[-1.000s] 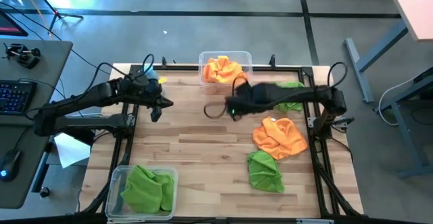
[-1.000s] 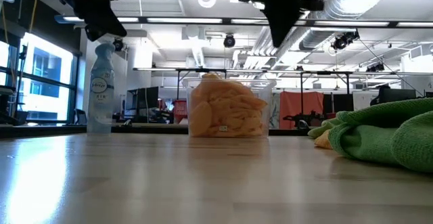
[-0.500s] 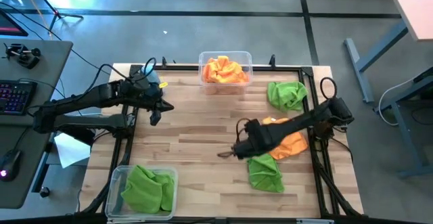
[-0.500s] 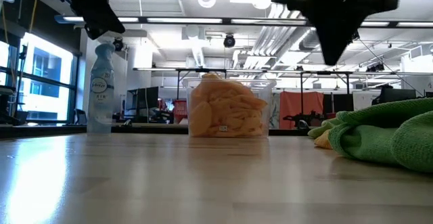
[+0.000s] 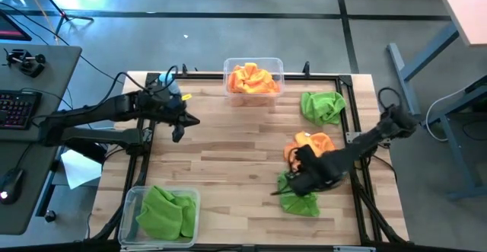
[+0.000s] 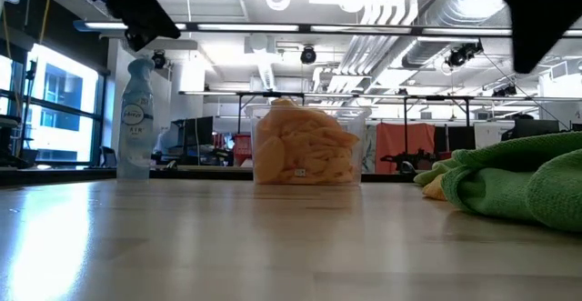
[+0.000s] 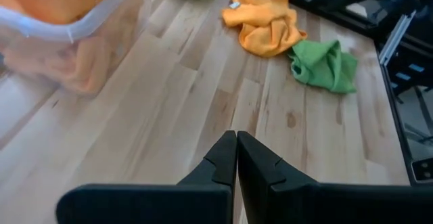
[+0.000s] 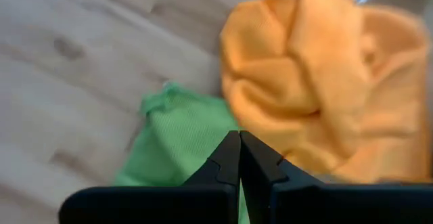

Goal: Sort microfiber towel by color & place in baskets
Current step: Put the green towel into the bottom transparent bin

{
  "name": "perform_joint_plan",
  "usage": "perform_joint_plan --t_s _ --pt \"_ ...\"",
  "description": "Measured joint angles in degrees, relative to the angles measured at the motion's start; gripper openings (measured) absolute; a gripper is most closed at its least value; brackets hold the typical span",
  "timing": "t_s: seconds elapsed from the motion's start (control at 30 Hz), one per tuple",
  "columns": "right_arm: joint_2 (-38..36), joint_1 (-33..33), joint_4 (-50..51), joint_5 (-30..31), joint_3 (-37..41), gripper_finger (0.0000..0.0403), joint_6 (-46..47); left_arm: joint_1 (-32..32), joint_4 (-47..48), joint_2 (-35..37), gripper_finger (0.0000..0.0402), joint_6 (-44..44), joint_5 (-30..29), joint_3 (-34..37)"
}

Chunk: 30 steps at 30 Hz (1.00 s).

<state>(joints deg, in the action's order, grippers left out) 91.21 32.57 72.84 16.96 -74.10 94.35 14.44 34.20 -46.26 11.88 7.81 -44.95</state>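
Three towels lie loose on the right half of the table: a green one (image 5: 323, 106) at the far right, an orange one (image 5: 313, 144) in the middle, and a green one (image 5: 302, 201) nearer the front edge. My right gripper (image 5: 279, 194) hangs shut above the nearer green towel (image 8: 179, 146), beside the orange towel (image 8: 325, 95), with nothing in it. My left gripper (image 5: 179, 129) hovers shut and empty over the far left of the table. A clear basket (image 5: 253, 64) at the far edge holds orange towels. Another basket (image 5: 134, 197) at the near left holds green ones.
A spray bottle (image 6: 135, 119) stands at the far left corner. The basket of orange towels (image 6: 305, 146) sits at the far middle. The wooden tabletop (image 5: 221, 157) lies bare between the arms. A desk with a keyboard (image 5: 17, 107) stands off the table's left side.
My right gripper has swung from beside the far orange basket toward the near right, coming lower and turning at the wrist. It now hangs over the orange and nearer green towels, still shut. The towels have not moved.
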Motion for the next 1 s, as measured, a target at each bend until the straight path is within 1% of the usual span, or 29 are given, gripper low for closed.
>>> perform_joint_plan --t_s 0.1,0.23,0.4,0.47,0.53,0.67,0.8,1.0 --pt "-5.04 3.76 -4.57 2.06 5.12 0.0 3.48 0.0 -1.93 -1.11 0.0 0.04 -0.01 0.0" --pt "-10.02 8.02 -3.64 3.97 8.88 0.0 7.35 0.0 -3.36 -3.0 0.0 0.78 0.03 0.0" --pt "-13.37 11.4 -2.37 4.08 10.46 0.0 7.35 -2.07 -8.92 -6.48 0.0 2.06 -0.36 0.0" --pt "-13.32 12.11 -2.32 4.11 10.51 0.0 7.1 -4.14 -10.92 -8.13 0.0 3.07 -2.37 -0.36" --pt "-12.88 12.32 -3.27 4.19 10.53 0.0003 5.09 -6.94 -11.71 -10.11 0.0 4.54 -6.02 -1.69" --pt "-11.49 12.18 -6.78 4.36 10.53 0.0021 -2.74 -13.11 -11.57 -14.84 0.0 5.46 -11.55 -5.16" --pt "-8.89 11.68 -8.71 4.45 10.53 0.0049 -8.97 -18.18 -11.71 -19.68 0.0 4.64 -13.83 -8.75" --pt "-4.75 10.85 -12.23 4.31 10.53 0.0098 -12.53 -22.16 -11.61 -25.38 0.0 4.52 -16.05 -13.11"
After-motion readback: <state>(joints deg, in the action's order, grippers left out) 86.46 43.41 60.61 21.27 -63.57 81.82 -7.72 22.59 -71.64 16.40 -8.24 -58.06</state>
